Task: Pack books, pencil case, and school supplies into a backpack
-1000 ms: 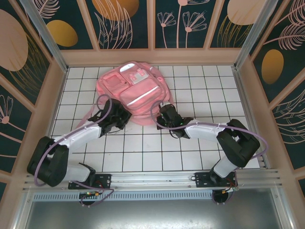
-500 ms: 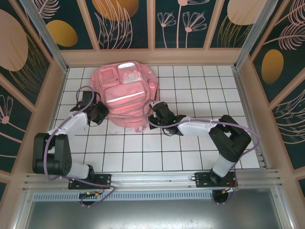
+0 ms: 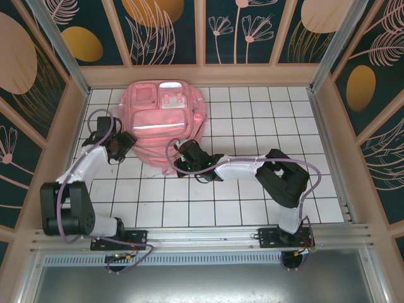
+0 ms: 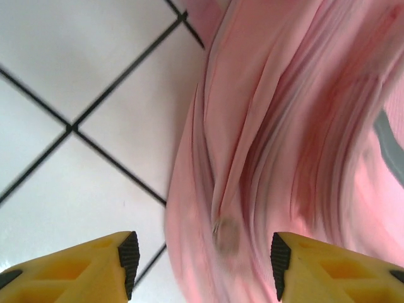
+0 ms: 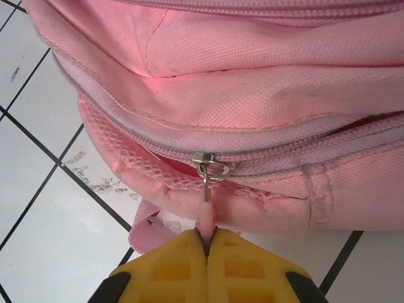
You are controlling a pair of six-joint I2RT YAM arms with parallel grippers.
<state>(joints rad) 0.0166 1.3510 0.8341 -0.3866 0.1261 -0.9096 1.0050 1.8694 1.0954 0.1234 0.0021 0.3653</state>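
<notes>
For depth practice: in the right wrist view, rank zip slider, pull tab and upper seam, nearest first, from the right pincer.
1. pull tab, gripped in the right pincer.
2. zip slider, just beyond, centre.
3. upper seam, across the backpack at the top.

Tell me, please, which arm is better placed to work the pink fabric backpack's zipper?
Right: the right hand is shut on the small pink zipper pull of the large pink fabric backpack; the left hand is open.
</notes>
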